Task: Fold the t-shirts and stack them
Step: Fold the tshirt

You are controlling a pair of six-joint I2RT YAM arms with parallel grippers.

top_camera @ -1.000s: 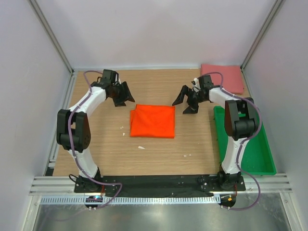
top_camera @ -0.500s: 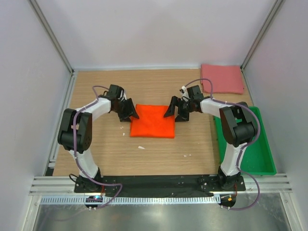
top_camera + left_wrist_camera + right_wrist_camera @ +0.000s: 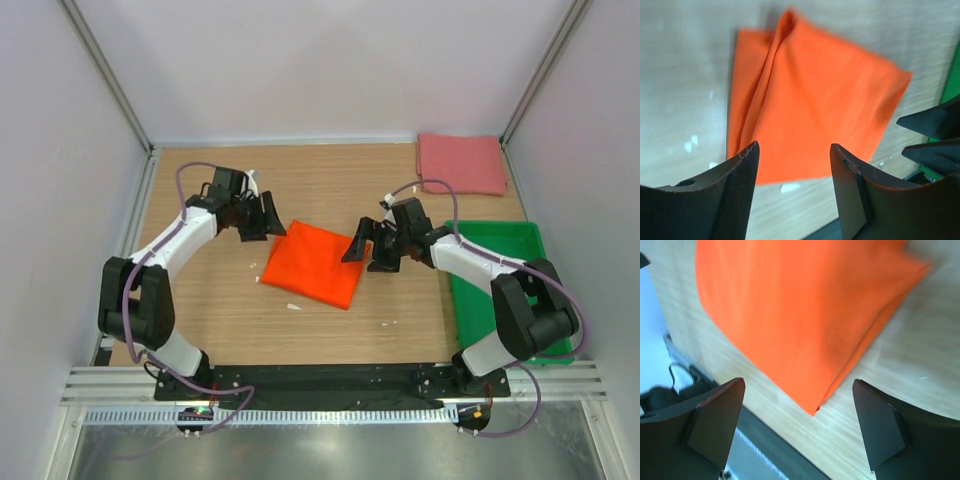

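room around the orange t-shirt (image 3: 312,263)
left gripper (image 3: 268,222) crowds its far-left corner, right gripper (image 3: 366,254) its right edge; green tray (image 3: 500,290) lies beyond that; bare table (image 3: 220,320) on its near side.

A fixed overhead camera is looking down from above and behind the arm bases, taking in the whole table (image 3: 330,180). The two wrist cameras are peering down at close range past the left gripper (image 3: 794,150) and right gripper (image 3: 797,385). All three views are sharing the orange t-shirt (image 3: 312,262) mid-table.
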